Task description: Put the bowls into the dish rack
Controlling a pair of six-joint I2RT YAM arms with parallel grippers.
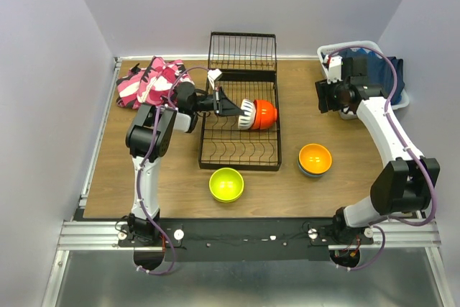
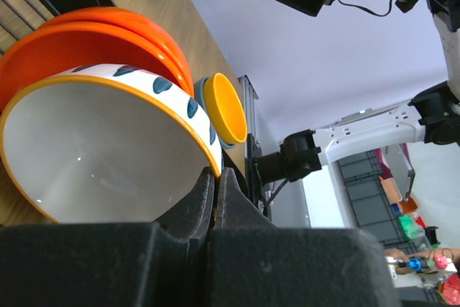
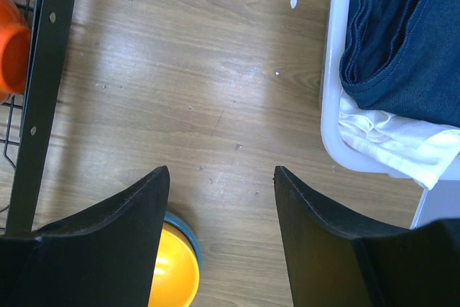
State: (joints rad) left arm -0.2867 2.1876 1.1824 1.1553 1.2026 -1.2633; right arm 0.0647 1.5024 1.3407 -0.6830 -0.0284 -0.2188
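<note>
Our left fingers point(image 2: 190, 210) pinch the white bowl point(image 2: 93, 156) inside the rack point(image 1: 238, 154), against the red bowl point(image 1: 266, 113). Our right fingers point(image 3: 108, 239) gape wide beside the rack.

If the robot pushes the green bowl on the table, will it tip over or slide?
Probably slide. The green bowl sits upright on its base on the smooth wooden table, so tipping seems unlikely. Its glossy look suggests plastic, so it is likely light and hard to break.
</note>
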